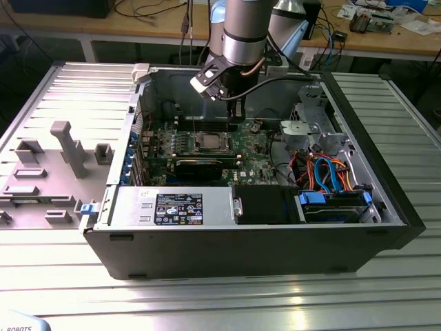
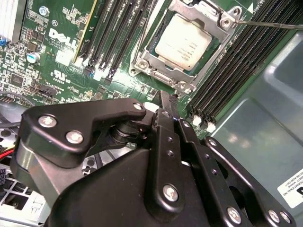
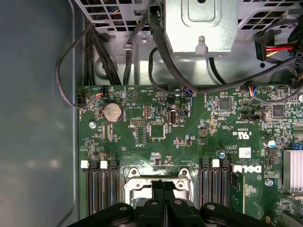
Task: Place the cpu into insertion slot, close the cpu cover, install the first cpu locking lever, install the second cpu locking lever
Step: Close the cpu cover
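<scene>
The cpu (image 2: pixel 183 41), a silvery square chip, lies in the insertion slot (image 1: pixel 207 143) on the green motherboard. The cpu cover (image 2: pixel 214 15), a metal frame with a central window, lies down around the chip. A thin locking lever (image 2: pixel 270 23) sticks out from one corner of the socket. My gripper (image 2: pixel 171 98) is shut with nothing between its fingers; its tips hover just beside the socket's edge. In the first wrist view the joined fingers (image 3: pixel 163 189) hang over the socket frame (image 3: pixel 137 176). In the exterior view the gripper (image 1: pixel 233 121) hangs just behind and to the exterior view's right of the socket.
Black memory slots (image 2: pixel 236 61) flank the socket on both sides. A black graphics card (image 1: pixel 200 166) lies in front of the socket. A drive cage (image 1: pixel 306 124) and blue and orange cables (image 1: pixel 331 176) fill the case's right. The case walls (image 1: pixel 227 241) enclose everything.
</scene>
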